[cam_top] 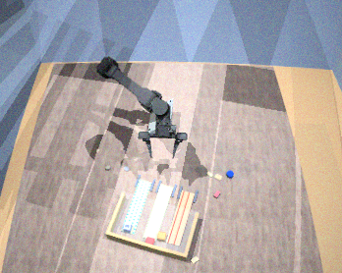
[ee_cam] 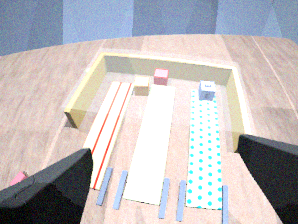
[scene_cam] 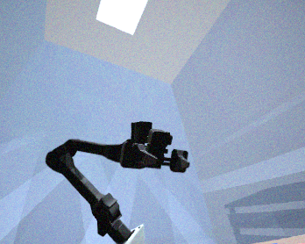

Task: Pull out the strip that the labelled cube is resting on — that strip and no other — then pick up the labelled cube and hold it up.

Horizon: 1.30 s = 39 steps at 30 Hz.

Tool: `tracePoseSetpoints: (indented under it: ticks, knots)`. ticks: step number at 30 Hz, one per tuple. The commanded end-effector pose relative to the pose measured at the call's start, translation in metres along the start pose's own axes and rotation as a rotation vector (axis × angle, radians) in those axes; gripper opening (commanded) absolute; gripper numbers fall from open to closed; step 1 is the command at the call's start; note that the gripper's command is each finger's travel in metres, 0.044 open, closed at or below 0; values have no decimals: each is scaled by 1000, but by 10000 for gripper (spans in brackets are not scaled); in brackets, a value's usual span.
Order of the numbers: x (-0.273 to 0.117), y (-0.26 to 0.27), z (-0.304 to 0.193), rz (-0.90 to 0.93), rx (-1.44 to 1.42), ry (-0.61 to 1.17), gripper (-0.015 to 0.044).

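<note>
The labelled cube [cam_top: 128, 228] [ee_cam: 207, 90] is pale blue with a dark mark on top. It rests on the far end of the white strip with turquoise dots [cam_top: 138, 203] [ee_cam: 205, 155]. A plain cream strip [cam_top: 158, 211] [ee_cam: 151, 145] lies in the middle, and a cream strip with red lines [cam_top: 181, 218] [ee_cam: 111, 130] lies on its other side. My gripper [cam_top: 162, 157] [ee_cam: 168, 150] is open and empty, above the table on the arm's side of the strips' near ends. The exterior view shows the arm but not the strips.
A low yellow wall [cam_top: 146, 246] [ee_cam: 170, 66] encloses the strips' far ends on three sides. A red cube [cam_top: 149, 241] [ee_cam: 161, 76] and a yellow cube [cam_top: 161, 236] [ee_cam: 141, 86] stand inside it. Blue-grey guides flank the near ends. A blue disc [cam_top: 230, 174] and red block [cam_top: 217, 194] [ee_cam: 19, 179] lie outside.
</note>
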<state>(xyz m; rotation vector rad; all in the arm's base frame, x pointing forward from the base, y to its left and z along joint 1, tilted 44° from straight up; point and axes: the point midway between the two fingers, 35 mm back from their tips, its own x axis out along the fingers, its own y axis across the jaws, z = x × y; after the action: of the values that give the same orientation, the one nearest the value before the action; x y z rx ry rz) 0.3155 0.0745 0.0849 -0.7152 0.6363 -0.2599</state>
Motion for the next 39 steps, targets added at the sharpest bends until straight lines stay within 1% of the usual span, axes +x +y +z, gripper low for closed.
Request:
tracePoseSetpoints:
  ticks: [1, 17, 20, 26, 32, 35, 37, 39]
  knots:
    - [-3, -4, 2, -22, 4, -1, 400]
    - [-3, -4, 2, -22, 4, -1, 400]
    - [9, -6, 1, -23, 13, 73, 321]
    - [55, -24, -15, -41, 77, 396, 164]
    - [86, -54, -45, -88, 174, 746, 6]
    - [95, -72, -61, -123, 226, 917, 0]
    - [96, -76, -65, -132, 238, 957, 0]
    - [98, -77, -64, -132, 239, 957, 0]
